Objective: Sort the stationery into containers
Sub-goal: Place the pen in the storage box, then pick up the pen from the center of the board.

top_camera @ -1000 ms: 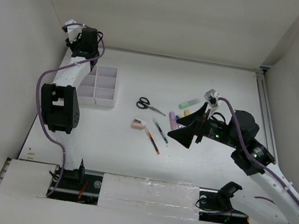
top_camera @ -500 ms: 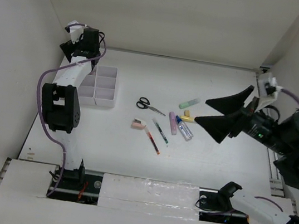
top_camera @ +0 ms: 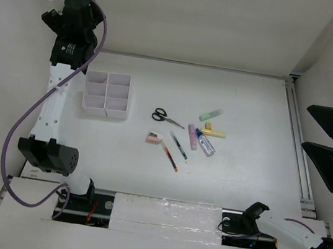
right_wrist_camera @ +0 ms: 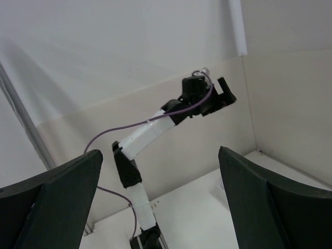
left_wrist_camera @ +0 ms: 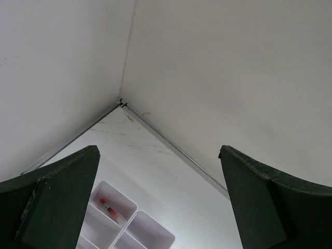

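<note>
From above, a red-orange pen and a green pen lie nearest on the table (top_camera: 247, 174), with the pink eraser (top_camera: 154, 138) just beside them. A bit farther are the purple marker (top_camera: 193, 137), the blue-capped tube (top_camera: 205, 142), the yellow marker (top_camera: 214, 131), the green marker (top_camera: 211, 114) and the scissors (top_camera: 166, 117). The white tray (top_camera: 104, 114) sits far left.

The right gripper (top_camera: 307, 127) is partly cut off at the right edge. Its jaws are wide and hold nothing.

The left gripper (left_wrist_camera: 158, 153) is up high. Only its own camera shows its jaws, wide and empty. That camera also shows one pen (left_wrist_camera: 110, 210) lying in a tray box, too small to see from above.

The right wrist camera sees only walls, the left arm (right_wrist_camera: 150, 127) and part of the table.
</note>
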